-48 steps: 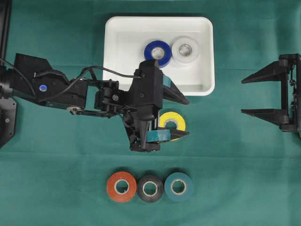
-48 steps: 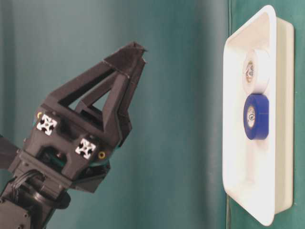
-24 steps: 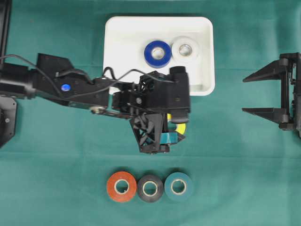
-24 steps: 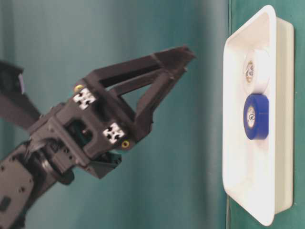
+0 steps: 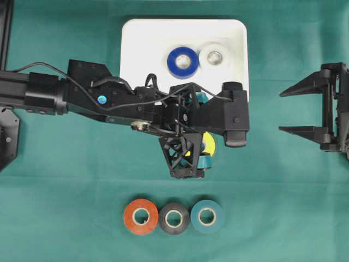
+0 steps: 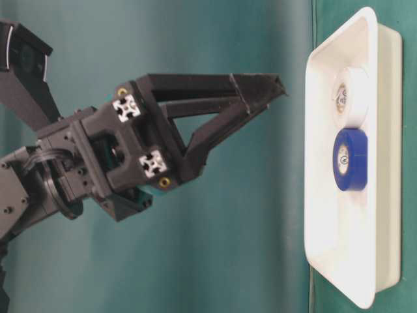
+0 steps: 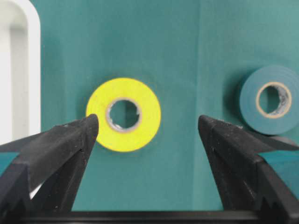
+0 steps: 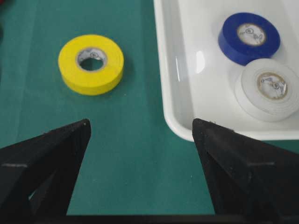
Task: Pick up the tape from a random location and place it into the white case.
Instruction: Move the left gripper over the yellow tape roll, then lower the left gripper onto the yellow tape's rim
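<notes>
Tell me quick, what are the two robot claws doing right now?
Left gripper: open, empty, above the yellow tape.
Right gripper: open, holding nothing, off to the side.

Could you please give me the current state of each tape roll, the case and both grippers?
yellow tape: flat on cloth, outside case, ungripped.
blue tape: in white case.
white tape: in case, beside blue.
red tape, black tape, teal tape: in a row on cloth.
left gripper: open above yellow tape.
right gripper: open, empty.
</notes>
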